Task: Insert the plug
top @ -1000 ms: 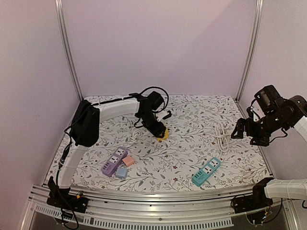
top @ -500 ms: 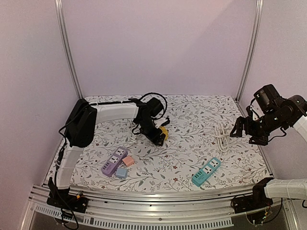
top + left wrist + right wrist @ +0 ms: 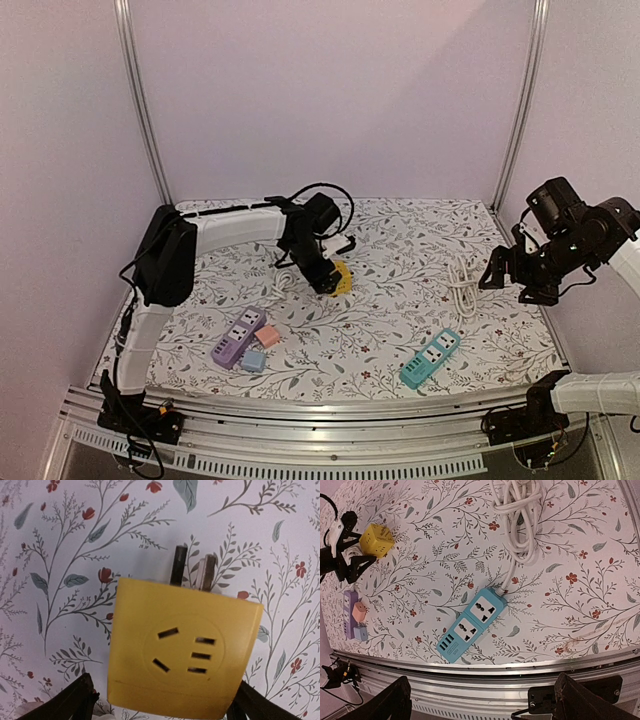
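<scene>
A yellow cube plug [image 3: 182,652] fills the left wrist view, its socket face toward the camera and its three metal prongs [image 3: 192,572] pointing away over the floral tabletop. My left gripper [image 3: 162,700] is open around it, with a finger at each lower side. In the top view the left gripper [image 3: 325,272] is at the plug [image 3: 342,277] at mid-table, just above the surface. A teal power strip [image 3: 430,358] lies at the front right and also shows in the right wrist view [image 3: 472,625]. My right gripper [image 3: 518,278] hangs open and empty high at the right edge.
A purple power strip [image 3: 237,336] with a pink plug [image 3: 267,337] and a light-blue plug [image 3: 253,361] lies at the front left. A coiled white cable [image 3: 461,282] runs to the teal strip. Another white cable [image 3: 284,282] lies beside the left gripper. A metal rail [image 3: 485,672] edges the table front.
My left gripper has turned slightly and shifted a little at the yellow plug. The right arm has stayed still.
</scene>
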`<state>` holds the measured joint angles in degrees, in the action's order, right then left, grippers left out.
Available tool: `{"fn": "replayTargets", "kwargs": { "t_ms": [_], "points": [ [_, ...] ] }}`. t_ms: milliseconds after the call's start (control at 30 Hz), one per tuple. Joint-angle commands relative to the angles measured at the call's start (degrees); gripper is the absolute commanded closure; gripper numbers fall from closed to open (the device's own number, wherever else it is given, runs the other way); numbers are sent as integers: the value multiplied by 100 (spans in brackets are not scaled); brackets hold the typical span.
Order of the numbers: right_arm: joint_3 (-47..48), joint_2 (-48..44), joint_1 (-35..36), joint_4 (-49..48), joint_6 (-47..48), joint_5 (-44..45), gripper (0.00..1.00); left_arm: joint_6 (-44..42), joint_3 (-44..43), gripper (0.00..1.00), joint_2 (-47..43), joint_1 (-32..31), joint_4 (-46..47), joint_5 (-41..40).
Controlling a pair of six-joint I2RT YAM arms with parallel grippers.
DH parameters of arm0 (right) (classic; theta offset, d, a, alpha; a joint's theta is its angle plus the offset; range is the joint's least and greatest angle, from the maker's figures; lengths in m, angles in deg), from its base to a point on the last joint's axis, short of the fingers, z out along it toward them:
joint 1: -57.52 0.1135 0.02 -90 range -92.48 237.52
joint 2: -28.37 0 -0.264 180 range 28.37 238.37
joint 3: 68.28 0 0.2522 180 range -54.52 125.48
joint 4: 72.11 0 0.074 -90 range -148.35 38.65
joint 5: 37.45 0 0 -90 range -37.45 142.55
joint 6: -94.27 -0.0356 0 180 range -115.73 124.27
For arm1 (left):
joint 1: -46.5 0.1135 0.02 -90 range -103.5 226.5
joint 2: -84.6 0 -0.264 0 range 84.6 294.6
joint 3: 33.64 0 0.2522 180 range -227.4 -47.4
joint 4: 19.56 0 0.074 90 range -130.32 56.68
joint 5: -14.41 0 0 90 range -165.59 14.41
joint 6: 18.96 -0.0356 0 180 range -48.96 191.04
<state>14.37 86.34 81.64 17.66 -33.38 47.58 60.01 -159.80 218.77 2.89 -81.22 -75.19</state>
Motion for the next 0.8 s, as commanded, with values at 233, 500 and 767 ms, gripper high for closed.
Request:
{"fn": "replayTargets", "kwargs": {
  "t_ms": [233,500,767],
  "points": [
    [33,34,37,340,-20,-107,1,-523,-873,18,751,140,-339,801],
    [60,224,37,93,0,-280,1,-371,-1055,63,681,164,-314,1092],
    [104,423,34,-691,135,-628,1,393,-379,79,-285,166,-25,1739]
  ]
}}
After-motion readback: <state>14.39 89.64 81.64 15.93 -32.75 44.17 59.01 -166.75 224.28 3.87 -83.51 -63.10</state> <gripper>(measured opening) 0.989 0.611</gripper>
